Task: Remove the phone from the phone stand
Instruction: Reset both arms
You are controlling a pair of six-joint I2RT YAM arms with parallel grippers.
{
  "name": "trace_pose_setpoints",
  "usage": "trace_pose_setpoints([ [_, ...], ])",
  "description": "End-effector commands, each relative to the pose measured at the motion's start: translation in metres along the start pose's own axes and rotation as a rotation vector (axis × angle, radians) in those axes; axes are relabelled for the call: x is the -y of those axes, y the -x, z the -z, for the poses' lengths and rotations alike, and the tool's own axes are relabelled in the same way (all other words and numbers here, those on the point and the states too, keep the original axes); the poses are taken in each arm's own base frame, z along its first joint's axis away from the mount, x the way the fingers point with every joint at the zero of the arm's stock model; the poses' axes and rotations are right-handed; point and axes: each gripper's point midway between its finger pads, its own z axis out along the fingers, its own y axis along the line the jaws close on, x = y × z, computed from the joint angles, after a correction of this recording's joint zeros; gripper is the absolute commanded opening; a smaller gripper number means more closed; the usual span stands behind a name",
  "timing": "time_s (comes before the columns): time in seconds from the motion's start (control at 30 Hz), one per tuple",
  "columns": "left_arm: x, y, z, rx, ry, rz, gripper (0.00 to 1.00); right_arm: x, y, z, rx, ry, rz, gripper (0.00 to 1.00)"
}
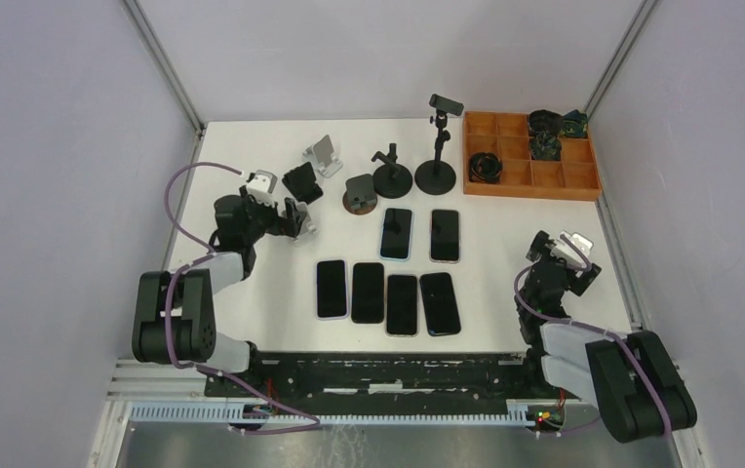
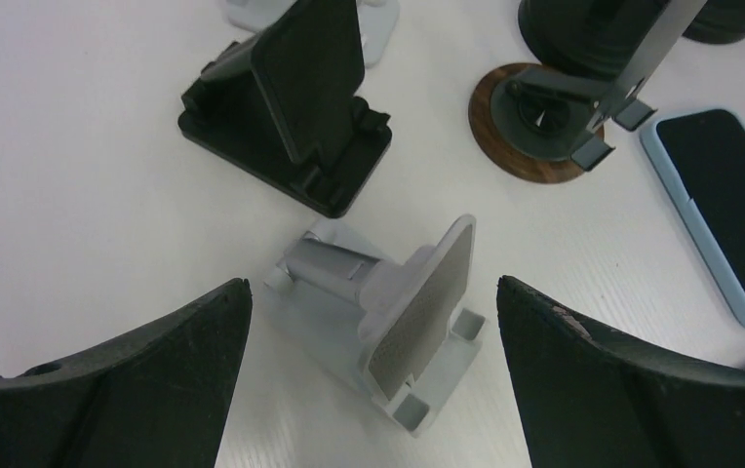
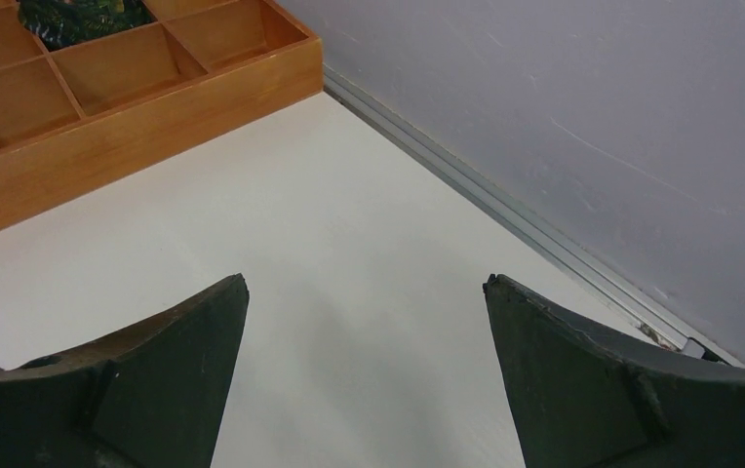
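Observation:
A small light-grey phone stand (image 2: pixel 417 312) stands empty on the white table, between the fingers of my left gripper (image 2: pixel 373 283). That gripper is open and shows at the table's left in the top view (image 1: pixel 300 219). Just beyond is a black phone stand (image 2: pixel 281 146) with a dark slab (image 2: pixel 310 68) leaning on it; I cannot tell whether it is a phone or the stand's own plate. Several phones (image 1: pixel 388 292) lie flat mid-table. My right gripper (image 3: pixel 367 281) is open and empty over bare table near the right edge (image 1: pixel 575 255).
A round wood-based stand (image 2: pixel 544 117), a white stand (image 1: pixel 323 154) and two black pole stands (image 1: pixel 435 146) stand at the back. A phone in a light-blue case (image 2: pixel 729 205) lies right of the left gripper. A wooden compartment tray (image 1: pixel 529 187) sits back right, by the wall rail (image 3: pixel 544 244).

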Motion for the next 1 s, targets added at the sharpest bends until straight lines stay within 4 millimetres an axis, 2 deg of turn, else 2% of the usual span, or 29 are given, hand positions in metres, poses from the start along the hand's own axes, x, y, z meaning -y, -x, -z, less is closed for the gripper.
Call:
trace_pose_setpoints([
  [0.0, -0.008, 0.048, -0.002, 0.213, 0.036, 0.0, 1.0, 0.016, -0.016, 0.01, 0.035, 0.034, 0.04, 0.98],
  [0.17, -0.012, 0.047, 0.007, 0.235, 0.086, 0.012, 1.0, 0.002, -0.018, 0.004, 0.019, 0.074, 0.087, 0.98],
  [0.33, -0.014, 0.043, 0.012, 0.213, 0.112, 0.011, 1.0, 0.003, -0.017, 0.004, 0.025, 0.076, 0.082, 0.98],
  [0.47, -0.025, 0.024, 0.013, 0.096, 0.16, -0.043, 1.0, 0.006, -0.016, 0.007, 0.039, 0.08, 0.066, 0.98],
  [0.6, -0.032, 0.008, 0.011, 0.082, 0.181, -0.003, 1.0, 0.004, -0.017, 0.006, 0.033, 0.083, 0.073, 0.98],
  [0.67, -0.034, 0.004, 0.011, 0.112, 0.198, 0.005, 1.0, 0.003, -0.017, 0.005, 0.03, 0.083, 0.079, 0.98],
  [0.73, -0.037, 0.007, 0.016, 0.198, 0.232, -0.009, 1.0, 0.006, -0.017, 0.007, 0.036, 0.084, 0.074, 0.98],
  [0.87, -0.028, -0.003, 0.031, 0.287, 0.231, -0.053, 1.0, 0.016, -0.006, 0.024, 0.124, 0.146, -0.001, 0.98],
  [0.9, -0.025, 0.0, 0.036, 0.333, 0.232, -0.064, 1.0, 0.017, -0.003, 0.026, 0.137, 0.157, 0.002, 0.98],
  [0.97, -0.025, -0.002, 0.04, 0.347, 0.249, -0.053, 1.0, 0.004, -0.002, 0.025, 0.142, 0.219, 0.046, 0.98],
])
